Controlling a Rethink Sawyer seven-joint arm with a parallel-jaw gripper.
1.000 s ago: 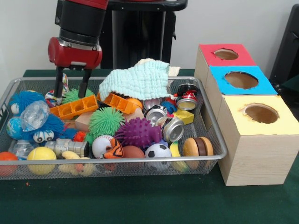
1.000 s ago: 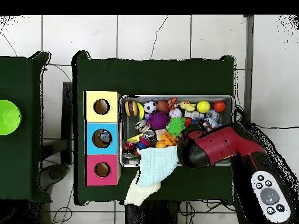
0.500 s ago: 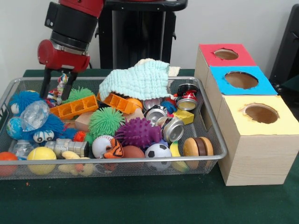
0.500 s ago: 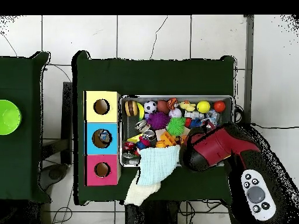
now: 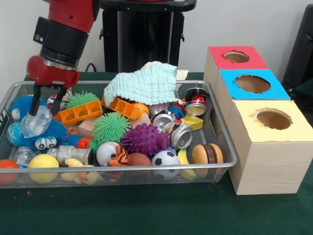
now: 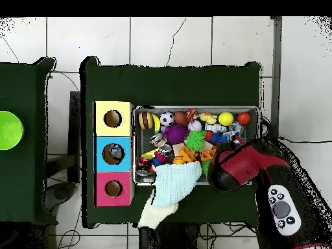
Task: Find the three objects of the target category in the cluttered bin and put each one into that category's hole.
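My gripper (image 5: 46, 105) hangs open at the left end of the wire bin (image 5: 230, 147), its fingers (image 5: 35, 104) apart just above a crumpled clear plastic bottle (image 5: 36, 121) that lies on a blue fuzzy toy (image 5: 51, 131). Nothing is held between them. Crushed cans lie in the pile: one silver (image 5: 181, 135), one near the middle (image 5: 162, 119), and one red and silver (image 5: 195, 106); another crushed clear plastic bottle lies flat at the front left (image 5: 73, 154). In the overhead view the red arm (image 6: 243, 165) hides the gripper and the bin's right end.
Three boxes stand beside the bin, with a red hole (image 5: 236, 57), a blue hole (image 5: 252, 83) and a yellow hole (image 5: 273, 119). A pale green towel (image 5: 146, 83) drapes over the bin's back rim. Orange bricks (image 5: 78, 112), spiky balls (image 5: 145, 138) and sports balls (image 5: 165, 159) fill the bin.
The gripper has moved left along the back of the bin, from over the orange brick to above the clear bottle, and has come lower. It stays open.
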